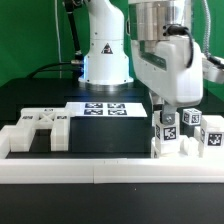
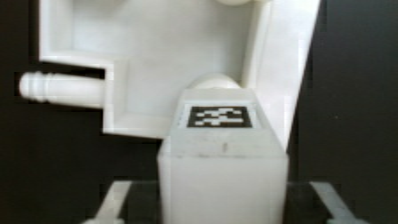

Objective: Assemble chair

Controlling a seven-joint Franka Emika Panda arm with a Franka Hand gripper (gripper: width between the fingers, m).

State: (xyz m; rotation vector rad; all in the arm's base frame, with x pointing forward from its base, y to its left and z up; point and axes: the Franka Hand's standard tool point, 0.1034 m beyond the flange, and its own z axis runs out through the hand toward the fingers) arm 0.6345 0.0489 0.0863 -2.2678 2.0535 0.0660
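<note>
**Border rail (image 1: pixel 100 172) up front, tagged post (image 2: pixel 217 165) in the claw (image 1: pixel 166 110): seating it square**

Border rail is running along the table's (image 1: pixel 50 105) near edge. Just behind it, toward the corner on the exterior view's right, you are working on the chair. Your claw is standing narrow, pinching the tagged post by its sides. In the wrist view the post is standing upright, close against the big white slab (image 2: pixel 178 45), whose round peg (image 2: pixel 61 88) is sticking out sideways. I cannot tell whether post and slab are touching.

I judge you are seating the post among the pieces there, with another tagged block (image 1: pixel 190 118) just beside it. Be twisting the post to screw it in. Be letting the tag face turn with the post, and be letting go only once the post is sitting firm. The likely slip is nudging the neighbours toward the rail. The slotted piece (image 1: pixel 35 130) is lying well apart, near the opposite corner.

Your arm is reaching down from above, wrist vertical and fingers pointing at the table.
</note>
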